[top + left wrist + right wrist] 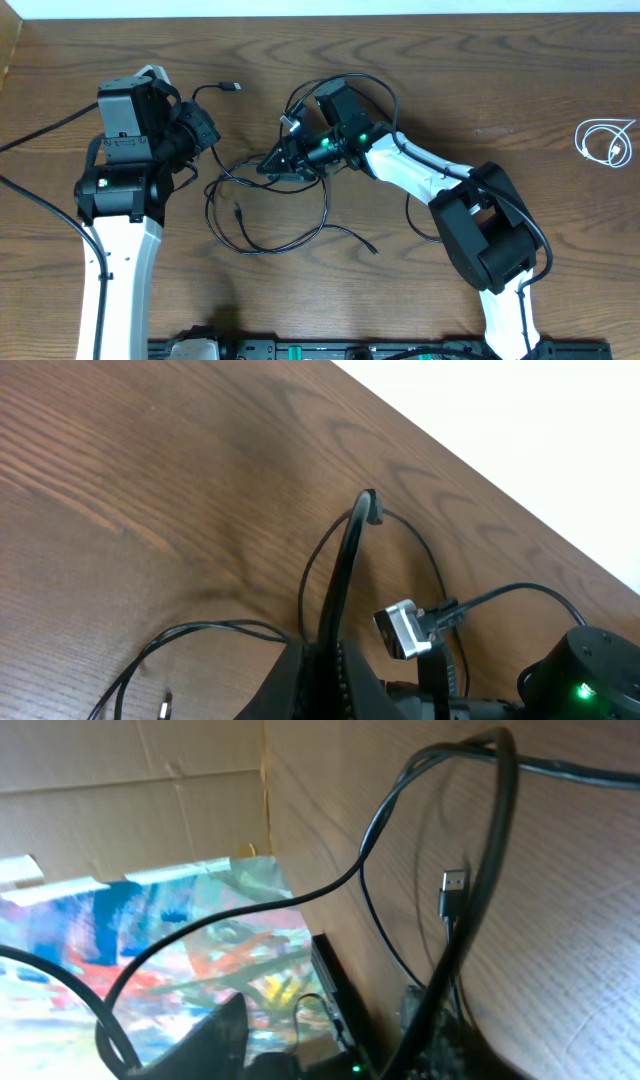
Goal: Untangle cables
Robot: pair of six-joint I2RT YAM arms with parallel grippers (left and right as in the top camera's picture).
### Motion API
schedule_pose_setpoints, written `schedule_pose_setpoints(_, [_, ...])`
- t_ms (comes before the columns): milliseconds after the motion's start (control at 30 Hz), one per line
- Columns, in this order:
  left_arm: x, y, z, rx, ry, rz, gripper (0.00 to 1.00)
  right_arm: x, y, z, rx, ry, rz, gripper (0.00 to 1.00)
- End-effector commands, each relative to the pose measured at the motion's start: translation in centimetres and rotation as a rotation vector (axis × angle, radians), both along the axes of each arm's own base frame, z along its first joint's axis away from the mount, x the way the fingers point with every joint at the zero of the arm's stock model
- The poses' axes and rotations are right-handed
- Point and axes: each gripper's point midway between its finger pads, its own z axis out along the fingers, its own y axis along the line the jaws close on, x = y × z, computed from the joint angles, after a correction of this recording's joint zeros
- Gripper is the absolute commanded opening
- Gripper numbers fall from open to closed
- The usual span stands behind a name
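- While the two black cables (325,205) lie looped over one another mid-table (480,80), thin and dark on the brown wood, the white cable (606,141) sits in a small neat coil at the right edge of the overhead frame, well apart.
- The tangle runs mostly left to right, from the left gripper (366,502) across to the right gripper (275,163). A wide loop sags towards the bottom of the frame and one tail trails off to the lower right.
- One end plug (231,87) lies at the upper left, lengthwise left to right, tip to the right.
- Left wrist view: a silver plug (405,632) sits low in frame, tilted, its cord heading off right.
- Right wrist view: a USB plug (453,890) stands upright in frame, metal end up.
- Left gripper: fingers pressed together, a black cable pinched at the tips and curving away on both sides.
- Right gripper: above the middle of the knot, dark on dark. Its own camera shows barely any finger, so I cannot tell whether they are spread or closed.
- Right wrist view again: the lower left is a colourful blur (150,960), hard to read, and a thick cord (495,820) cuts across close to the lens.
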Motion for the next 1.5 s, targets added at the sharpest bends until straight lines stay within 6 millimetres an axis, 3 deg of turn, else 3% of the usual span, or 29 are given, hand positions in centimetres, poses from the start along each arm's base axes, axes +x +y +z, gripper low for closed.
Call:
schedule_pose_setpoints(0, [-0.1, -0.1, 0.1, -0.028, 0.010, 0.007, 0.08, 0.0, 0.3, 0.3, -0.001, -0.014, -0.004, 0.17])
schedule_pose_setpoints(100, [-0.2, -0.1, -0.5, -0.033, 0.039, 0.011, 0.08, 0.1, 0.2, 0.3, 0.002, -0.027, -0.002, 0.01])
schedule_pose_setpoints(300, [-0.2, -0.1, -3.3, -0.063, 0.151, 0.040, 0.07, 0.9, -0.5, 0.6, 0.049, -0.155, 0.037, 0.01])
schedule_pose_setpoints(533, [-1.0, -0.7, -7.6, -0.091, 0.327, 0.026, 0.08, 2.8, -2.4, 0.9, 0.063, -0.147, -0.001, 0.01])
schedule_pose_setpoints(700, [-1.6, -1.4, -10.4, -0.129, 0.450, 0.002, 0.08, 3.1, -2.3, 1.2, 0.072, -0.142, -0.012, 0.01])
schedule_pose_setpoints(800, [-2.8, -1.8, -13.3, -0.118, 0.575, -0.062, 0.08, 4.1, -1.9, 2.5, 0.115, -0.173, -0.035, 0.01])
schedule_pose_setpoints(967, [-3.0, -5.9, -12.6, -0.255, 0.528, -0.342, 0.08, 4.9, -1.6, 3.8, 0.159, -0.214, -0.054, 0.01])
schedule_pose_setpoints(1100, [-3.2, -6.2, -12.5, -0.271, 0.531, -0.361, 0.08, 5.5, -1.4, 5.0, 0.197, -0.232, -0.071, 0.01])
schedule_pose_setpoints(1233, [-3.3, -6.2, -12.6, -0.272, 0.538, -0.360, 0.08, 6.9, -1.5, 8.1, 0.293, -0.274, -0.109, 0.01])
schedule_pose_setpoints(1267, [-3.3, -6.2, -12.6, -0.272, 0.538, -0.360, 0.17, 7.1, -1.5, 8.7, 0.312, -0.283, -0.114, 0.01])
schedule_pose_setpoints(1333, [-3.3, -6.2, -12.6, -0.272, 0.537, -0.360, 0.50, 7.3, -1.6, 9.9, 0.349, -0.302, -0.121, 0.01])
schedule_pose_setpoints(1367, [-3.3, -6.2, -12.6, -0.272, 0.537, -0.360, 0.61, 7.4, -1.6, 10.3, 0.362, -0.311, -0.123, 0.01])
schedule_pose_setpoints(1467, [-3.3, -6.2, -12.6, -0.269, 0.536, -0.359, 0.77, 7.4, -1.6, 11.2, 0.392, -0.340, -0.122, 0.01])
